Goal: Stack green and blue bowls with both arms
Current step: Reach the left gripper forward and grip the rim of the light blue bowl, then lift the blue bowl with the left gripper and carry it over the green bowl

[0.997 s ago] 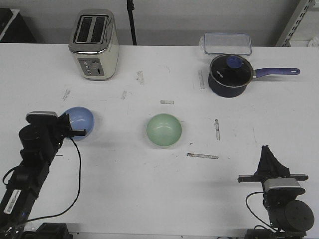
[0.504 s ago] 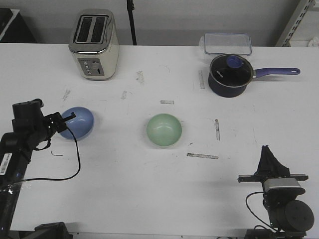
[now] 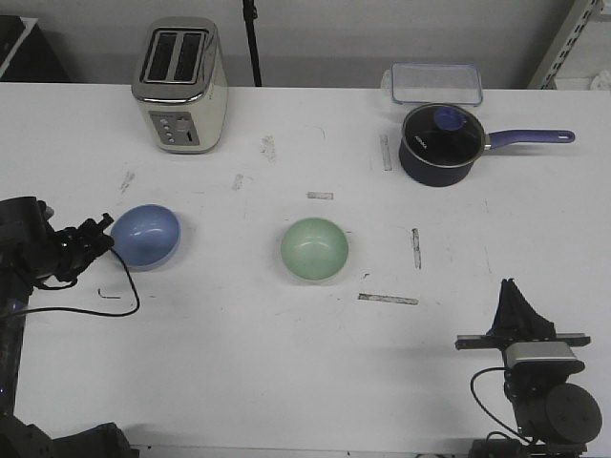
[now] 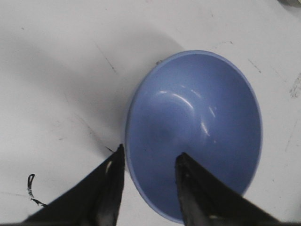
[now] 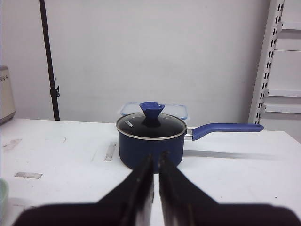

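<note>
Since the earlier frame the left gripper (image 3: 95,232) has withdrawn leftward, fingers parted above the near rim of the light-blue glossy round bowl (image 4: 197,132); close squarely on that rim before lifting, while the right gripper (image 5: 155,162) rests closed.

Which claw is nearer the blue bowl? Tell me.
Left. The left claw sits open right at the blue bowl, its rim still below the fingers. The right claw stays shut far across the table.

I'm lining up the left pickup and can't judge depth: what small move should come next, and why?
Probably ease the left hand a touch down onto the blue bowl, then shut. In the wrist view its open fingers are still above the near rim and haven't clamped it. The green bowl sits free mid-table, and the right hand is shut and parked.
</note>
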